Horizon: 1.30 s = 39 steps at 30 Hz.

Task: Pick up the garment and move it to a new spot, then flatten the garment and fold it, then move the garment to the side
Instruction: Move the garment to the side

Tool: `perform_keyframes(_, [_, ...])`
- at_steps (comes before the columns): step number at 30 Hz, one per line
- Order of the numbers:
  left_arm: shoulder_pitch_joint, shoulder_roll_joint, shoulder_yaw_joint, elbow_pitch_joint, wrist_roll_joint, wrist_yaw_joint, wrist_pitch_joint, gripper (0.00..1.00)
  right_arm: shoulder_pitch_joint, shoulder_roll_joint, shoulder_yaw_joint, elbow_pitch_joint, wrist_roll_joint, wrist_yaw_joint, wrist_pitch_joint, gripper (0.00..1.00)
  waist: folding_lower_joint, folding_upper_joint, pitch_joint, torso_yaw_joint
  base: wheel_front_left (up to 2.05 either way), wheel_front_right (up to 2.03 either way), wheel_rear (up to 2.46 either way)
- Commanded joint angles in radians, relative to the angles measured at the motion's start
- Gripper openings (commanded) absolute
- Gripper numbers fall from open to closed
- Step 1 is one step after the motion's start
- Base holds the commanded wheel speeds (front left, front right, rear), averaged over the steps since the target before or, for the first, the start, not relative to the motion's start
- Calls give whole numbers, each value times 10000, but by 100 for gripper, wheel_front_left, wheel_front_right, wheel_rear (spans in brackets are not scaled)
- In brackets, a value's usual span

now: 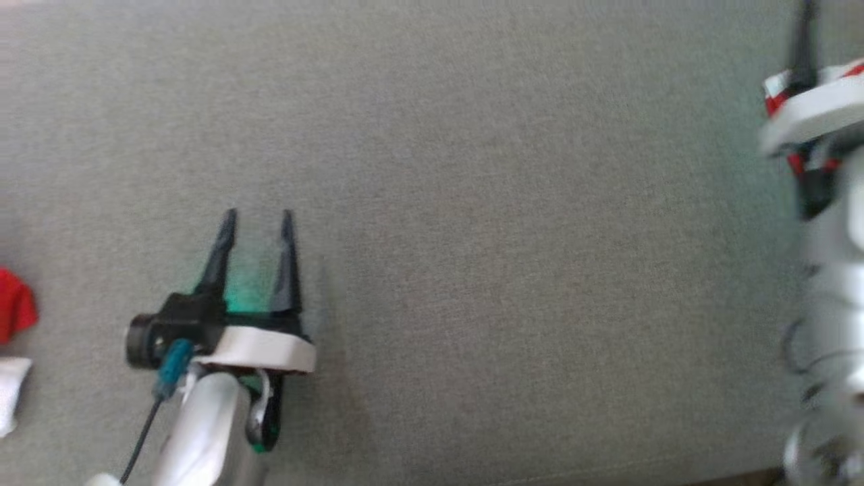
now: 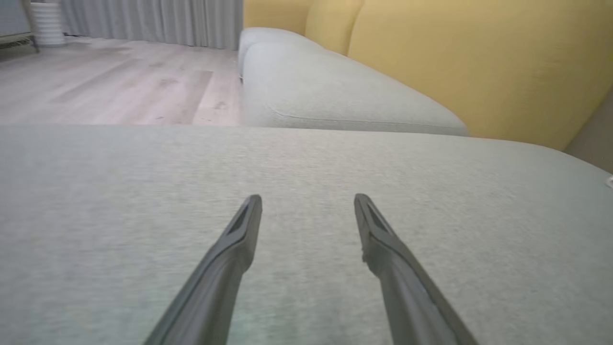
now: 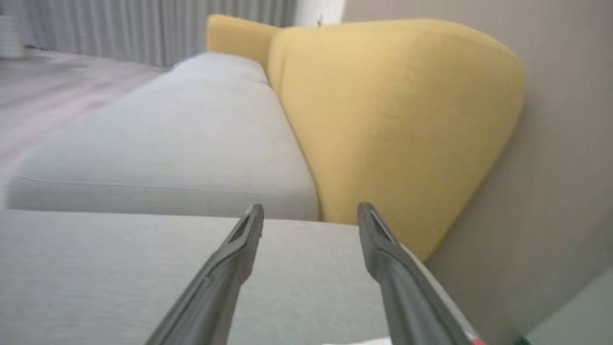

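A red and white garment (image 1: pixel 776 100) peeks out around the white bracket of my right wrist at the head view's right edge, mostly hidden by the blurred right arm (image 1: pixel 833 270). A sliver of it (image 3: pixel 364 342) shows at the bottom of the right wrist view. My right gripper (image 3: pixel 310 207) is open with nothing between its fingers, pointing at a yellow back cushion. Over the grey sofa seat (image 1: pixel 506 236) at the lower left, my left gripper (image 1: pixel 258 214) (image 2: pixel 307 197) is open and empty.
A red cloth (image 1: pixel 15 305) and a white cloth (image 1: pixel 10 395) lie at the head view's left edge. Yellow back cushions (image 3: pixel 392 120) and a beige wall (image 3: pixel 565 167) stand behind the seat. Another grey seat cushion (image 2: pixel 325 96) and wooden floor (image 2: pixel 110 86) lie beyond.
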Motion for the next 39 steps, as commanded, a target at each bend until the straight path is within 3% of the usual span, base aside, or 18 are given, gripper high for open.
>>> perform_keyframes(1, [112,114,564,-291,56,84,-42,100,462,325,396,-744,333,67,-129,100,0,0,-215,164,0,0,0])
perform_keyframes(6, [373,114,1403,-244,182,143,-42,100,2076,1092,1292,-2223,1581,67,-131,100,0,0,-590,502,0,0,0])
perform_keyframes(11, [624,114,1827,-205,83,233,-42,100,3612,1297,2035,-2930,2320,67,-132,100,0,0,-918,849,0,0,0])
perform_keyframes(19, [1084,114,2024,-88,-40,361,-42,100,5060,1314,2970,-3314,3582,67,-133,100,0,0,-1431,1111,0,0,0])
perform_keyframes(39, [2927,114,2099,-100,-176,444,-42,100,6952,1316,3853,-3359,4318,67,-133,100,0,0,-3159,1232,0,0,0])
